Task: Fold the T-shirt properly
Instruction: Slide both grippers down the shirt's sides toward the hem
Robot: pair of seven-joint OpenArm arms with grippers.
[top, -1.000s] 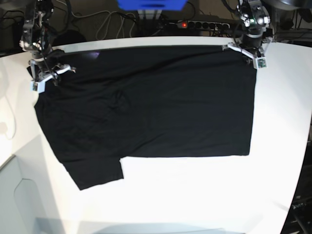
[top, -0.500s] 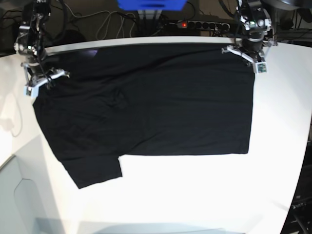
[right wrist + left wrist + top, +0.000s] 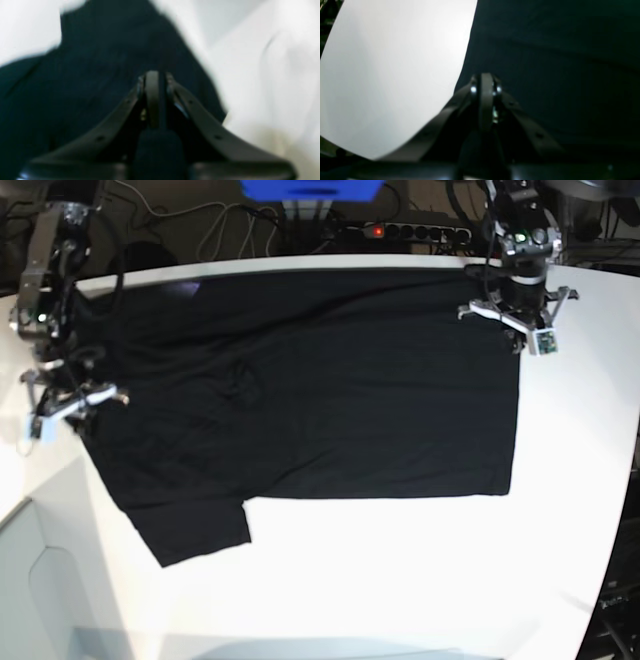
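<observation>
The black T-shirt (image 3: pixel 300 390) lies spread flat on the white table (image 3: pixel 400 580), plain side up, with one sleeve at the front left (image 3: pixel 200 530). My left gripper (image 3: pixel 514 325) hovers over the shirt's back right corner. In the left wrist view its tips (image 3: pixel 483 80) are together over the cloth (image 3: pixel 557 62), next to the shirt's edge and the bare table (image 3: pixel 395 62). My right gripper (image 3: pixel 62 398) is at the shirt's left edge. In the blurred right wrist view its tips (image 3: pixel 152 75) are together over black cloth (image 3: pixel 87 75). No cloth is visibly pinched.
A power strip (image 3: pixel 400 228), cables and a blue box (image 3: pixel 310 188) sit behind the table's back edge. The table's curved edge runs along the front left (image 3: pixel 60 480) and the right (image 3: pixel 625 480). Bare white table lies in front of the shirt.
My right gripper has moved from the shirt's back left corner forward and outward along its left edge. My left gripper has moved slightly forward. The shirt lies much as before.
</observation>
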